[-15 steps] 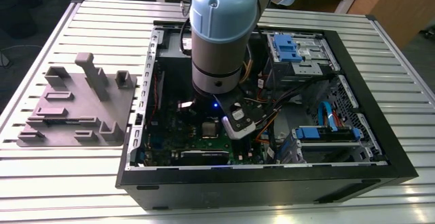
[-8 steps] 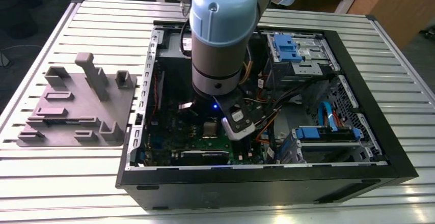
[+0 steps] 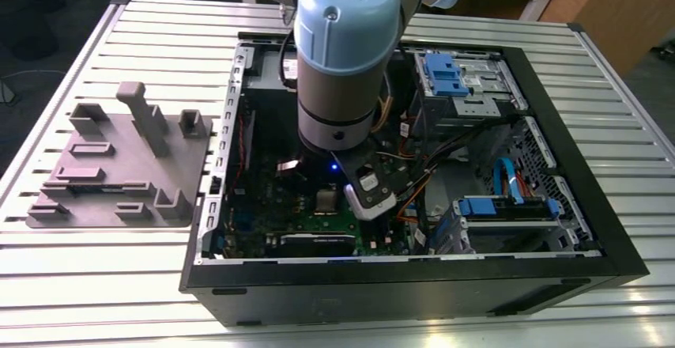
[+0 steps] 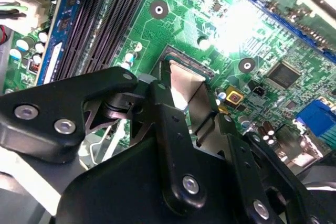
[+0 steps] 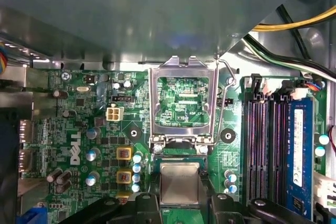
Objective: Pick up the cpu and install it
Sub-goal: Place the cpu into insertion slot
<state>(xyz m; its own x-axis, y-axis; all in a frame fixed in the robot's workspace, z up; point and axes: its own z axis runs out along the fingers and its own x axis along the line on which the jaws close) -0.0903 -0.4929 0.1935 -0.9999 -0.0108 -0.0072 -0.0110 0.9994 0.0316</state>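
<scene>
Silvery-grey on top, the small thin square cpu (image 5: 179, 181) lies flat with its metal face turned up to the first wrist view. Its edges run parallel to those of the open steel socket frame (image 5: 182, 103), and it sits just beside that frame's hinge end. Being square, it shows no long axis. Whether it rests in the socket or hangs just above it cannot be told.

The black two-fingered gripper (image 5: 179, 199) is closed narrow on the cpu, one finger against each of two opposite edges. The second wrist view shows the cpu (image 4: 181, 83) between the same gripper (image 4: 191, 108) fingers.

The green motherboard (image 5: 79, 129) carries the frame, and a row of black memory slots (image 5: 265, 145) runs alongside it. In the exterior view the pale blue and grey arm (image 3: 337, 55) reaches down into the open black computer case (image 3: 422, 289) holding the frame. The case stands on a ribbed aluminium worktop (image 3: 106, 285). A grey plastic plate with upright blocks (image 3: 95, 198) lies well apart from the frame, outside the case.
</scene>
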